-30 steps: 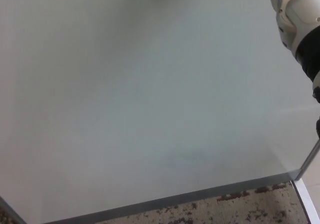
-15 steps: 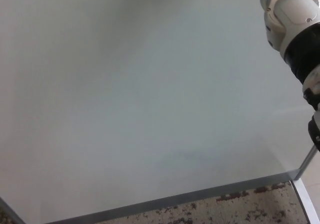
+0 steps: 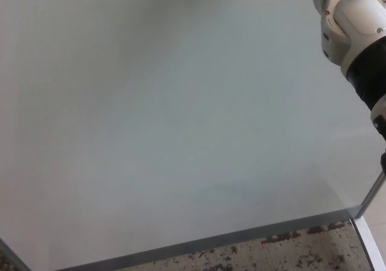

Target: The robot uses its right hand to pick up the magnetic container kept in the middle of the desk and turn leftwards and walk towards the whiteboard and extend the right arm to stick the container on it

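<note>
Whiteboard up close, right arm at the edge.
Head view: the whiteboard (image 3: pixel 169 114) fills the frame above its metal frame (image 3: pixel 211 242) and speckled floor (image 3: pixel 289 256). The right arm (image 3: pixel 356 35) enters top right; neither hand nor the container shows, so their state cannot be told.

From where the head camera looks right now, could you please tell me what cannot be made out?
- Right hand: cut off by the right edge; only the right arm shows.
- Magnetic container: nowhere in view, so held or stuck cannot be judged.
- Left hand: not in view.
- Whiteboard: its top and left run past the picture; only the lower frame shows.
</note>
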Robot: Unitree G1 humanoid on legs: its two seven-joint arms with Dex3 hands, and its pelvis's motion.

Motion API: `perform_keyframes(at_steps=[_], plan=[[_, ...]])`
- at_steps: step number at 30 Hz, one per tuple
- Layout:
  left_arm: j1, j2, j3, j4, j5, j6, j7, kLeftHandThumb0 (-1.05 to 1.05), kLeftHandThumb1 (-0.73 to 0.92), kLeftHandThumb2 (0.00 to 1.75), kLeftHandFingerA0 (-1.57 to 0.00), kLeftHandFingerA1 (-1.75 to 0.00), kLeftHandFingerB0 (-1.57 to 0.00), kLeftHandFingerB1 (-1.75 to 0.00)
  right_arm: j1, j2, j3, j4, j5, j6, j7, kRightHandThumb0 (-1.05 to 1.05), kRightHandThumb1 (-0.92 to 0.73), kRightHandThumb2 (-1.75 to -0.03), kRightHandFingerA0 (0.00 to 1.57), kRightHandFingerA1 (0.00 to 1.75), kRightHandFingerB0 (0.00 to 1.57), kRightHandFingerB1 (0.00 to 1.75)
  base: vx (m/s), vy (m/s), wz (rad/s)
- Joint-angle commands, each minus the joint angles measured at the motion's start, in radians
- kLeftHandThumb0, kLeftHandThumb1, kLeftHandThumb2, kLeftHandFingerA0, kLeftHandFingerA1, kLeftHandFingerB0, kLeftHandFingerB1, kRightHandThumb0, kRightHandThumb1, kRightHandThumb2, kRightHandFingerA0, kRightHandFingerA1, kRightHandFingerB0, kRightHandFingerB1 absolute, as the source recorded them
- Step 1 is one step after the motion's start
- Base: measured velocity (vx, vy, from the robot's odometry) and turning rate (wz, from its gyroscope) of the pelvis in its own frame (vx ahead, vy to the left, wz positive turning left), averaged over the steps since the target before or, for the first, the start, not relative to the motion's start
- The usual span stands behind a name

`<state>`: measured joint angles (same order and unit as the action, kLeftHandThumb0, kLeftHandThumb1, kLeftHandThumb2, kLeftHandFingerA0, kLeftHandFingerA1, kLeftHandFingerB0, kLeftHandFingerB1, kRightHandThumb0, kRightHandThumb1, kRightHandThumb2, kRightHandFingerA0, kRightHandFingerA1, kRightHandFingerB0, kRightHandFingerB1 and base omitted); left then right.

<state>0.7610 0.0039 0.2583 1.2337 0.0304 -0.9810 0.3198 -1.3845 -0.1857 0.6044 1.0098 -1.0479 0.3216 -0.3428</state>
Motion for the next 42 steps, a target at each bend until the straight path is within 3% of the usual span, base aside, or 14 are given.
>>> perform_keyframes(at_steps=[1,16,17,18,19,20,27,28,30,32,33,35,36,42], plan=[[0.014,0.046,0.011,0.026,0.009,-0.027,0.031,0.01,0.77,0.81,-0.88,-0.91,-0.82,-0.85,0.324,-0.13,-0.064,-0.237,0.227,-0.018,0.592,-1.05,-0.65,-1.0,0.0,0.28,0.0,0.01,0.0,0.0,0.0],[0.05,0.04,0.003,0.009,0.027,-0.091,0.039,-0.03,0.77,0.82,-0.92,-1.0,-0.89,-0.99,0.433,-0.204,-0.215,-0.509,0.462,0.054,0.887,-0.86,-0.56,-0.96,0.0,0.32,0.0,0.01,0.0,0.0,0.0],[0.05,0.039,0.006,0.01,0.019,-0.091,0.029,-0.03,0.79,0.8,-0.9,-1.01,-0.86,-0.97,0.439,-0.197,-0.244,-0.516,0.498,0.069,0.901,-0.99,-0.33,-0.65,0.0,0.0,0.0,0.0,0.0,0.0,0.0],[0.046,0.031,0.022,0.012,-0.017,-0.096,-0.021,-0.04,0.75,0.84,-0.9,-1.1,-0.87,-1.07,0.454,-0.202,-0.281,-0.546,0.553,0.094,0.947,-0.8,-0.5,-0.92,0.0,0.37,0.0,0.01,0.0,0.0,0.0],[0.044,0.026,0.032,0.014,-0.038,-0.1,-0.051,-0.04,0.75,0.84,-0.9,-1.1,-0.87,-1.07,0.462,-0.211,-0.29,-0.564,0.569,0.102,0.971,-0.8,-0.5,-0.92,0.0,0.37,0.0,0.01,0.0,0.0,0.0],[0.043,0.026,0.033,0.015,-0.042,-0.099,-0.061,-0.07,0.75,0.81,-0.92,-1.1,-0.87,-1.09,0.477,-0.231,-0.301,-0.601,0.592,0.119,1.012,-0.95,-0.33,-0.68,0.0,0.0,0.0,0.0,0.0,0.0,0.0],[0.06,0.035,0.026,0.01,-0.031,-0.118,-0.061,-0.07,0.7,0.83,-0.89,-1.14,-0.86,-1.11,0.592,-0.327,-0.353,-0.84,0.696,0.159,1.131,-0.97,-0.31,-0.66,0.0,0.0,0.0,0.0,0.0,0.0,0.0],[0.065,0.044,0.014,0.006,-0.004,-0.108,-0.024,-0.09,0.69,0.87,-0.91,-1.11,-0.89,-1.09,0.647,-0.382,-0.357,-0.928,0.718,0.12,1.151,-0.76,-0.47,-0.92,0.0,0.32,0.0,0.0,0.0,0.0,0.0],[0.066,0.043,0.014,0.003,-0.004,-0.098,-0.021,-0.07,0.61,1.11,-0.93,-1.01,-0.9,-0.98,0.702,-0.419,-0.367,-1.01,0.735,0.115,1.167,-0.8,-0.49,-0.89,0.0,0.34,0.0,0.07,0.0,0.0,0.0],[0.064,0.037,0.016,0.004,-0.009,-0.097,-0.023,-0.08,0.74,0.86,-0.86,-1.1,-0.84,-1.02,0.736,-0.418,-0.391,-1.054,0.759,0.148,1.172,-0.75,-0.46,-0.84,0.0,0.33,0.0,0.05,0.0,0.0,0.0],[0.066,0.035,0.011,0.002,0.002,-0.098,-0.006,0.0,0.61,1.13,-0.91,-1.0,-0.91,-0.98,0.762,-0.416,-0.411,-1.078,0.779,0.156,1.171,-0.79,-0.37,-0.64,0.0,0.0,0.0,0.0,0.0,0.0,0.0],[0.072,0.031,0.003,-0.002,0.017,-0.099,0.016,0.02,0.6,1.12,-0.9,-0.99,-0.9,-0.98,0.806,-0.424,-0.437,-1.126,0.805,0.162,1.172,-0.81,-0.41,-0.66,0.0,0.0,0.0,0.0,0.0,0.0,0.0],[0.079,0.027,0.003,-0.002,0.007,-0.104,-0.013,-0.08,0.71,0.8,-0.82,-1.13,-0.8,-1.03,0.877,-0.459,-0.459,-1.222,0.787,0.123,1.144,-0.96,-0.53,-0.91,0.0,0.26,0.0,0.0,0.0,0.0,0.0],[0.145,0.025,-0.023,-0.038,0.09,-0.175,0.073,-0.2,0.66,0.8,-0.94,-1.22,-0.9,-1.16,1.267,-0.515,-0.731,-1.671,0.755,0.019,1.117,-0.88,-0.5,-0.76,0.0,0.0,0.0,0.0,0.0,0.0,0.0]])
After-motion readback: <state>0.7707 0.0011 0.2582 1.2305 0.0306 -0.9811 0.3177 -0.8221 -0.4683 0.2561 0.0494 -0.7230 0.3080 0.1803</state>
